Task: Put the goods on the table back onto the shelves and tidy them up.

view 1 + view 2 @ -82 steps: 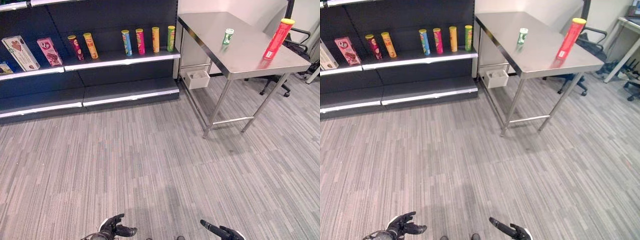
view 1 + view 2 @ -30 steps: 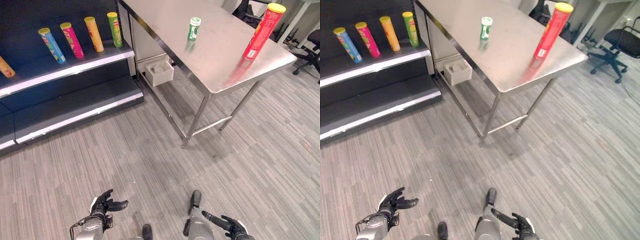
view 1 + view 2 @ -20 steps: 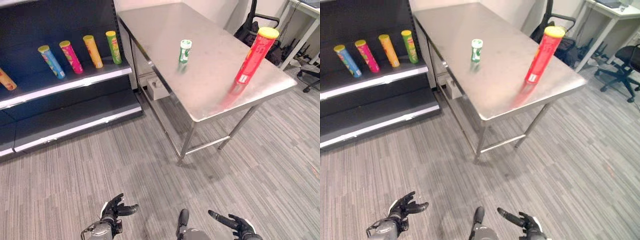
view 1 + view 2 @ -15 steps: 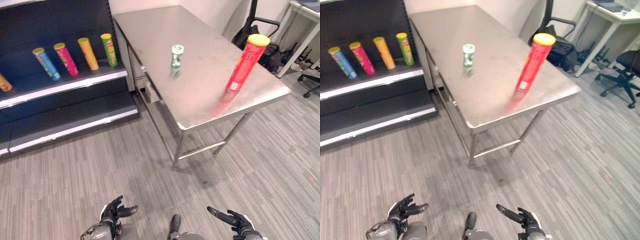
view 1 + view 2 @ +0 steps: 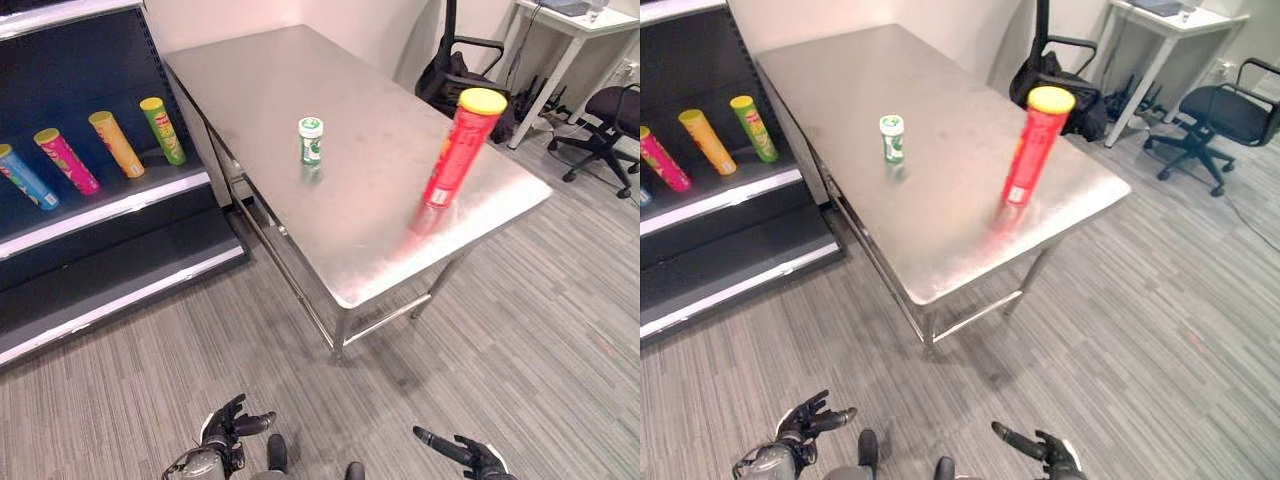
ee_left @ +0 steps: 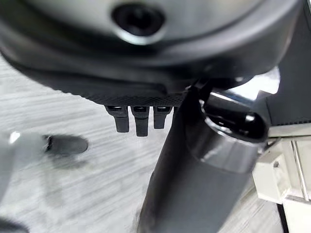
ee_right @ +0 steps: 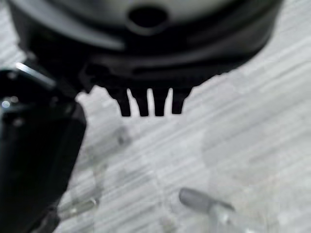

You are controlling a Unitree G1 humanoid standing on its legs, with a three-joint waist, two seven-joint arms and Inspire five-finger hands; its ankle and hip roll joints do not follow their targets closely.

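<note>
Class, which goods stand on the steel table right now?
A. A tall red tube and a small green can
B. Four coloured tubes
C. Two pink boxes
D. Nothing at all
A: the tall red tube and the small green can stand upright and apart on the steel table.

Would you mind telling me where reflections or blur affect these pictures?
Left eye view: the steel table mirrors the red can as a smeared red streak, and the small green can faintly. Right wrist view: the right robot hand is soft and out of focus. Left wrist view: the floor beyond the left robot hand is blurred.
</note>
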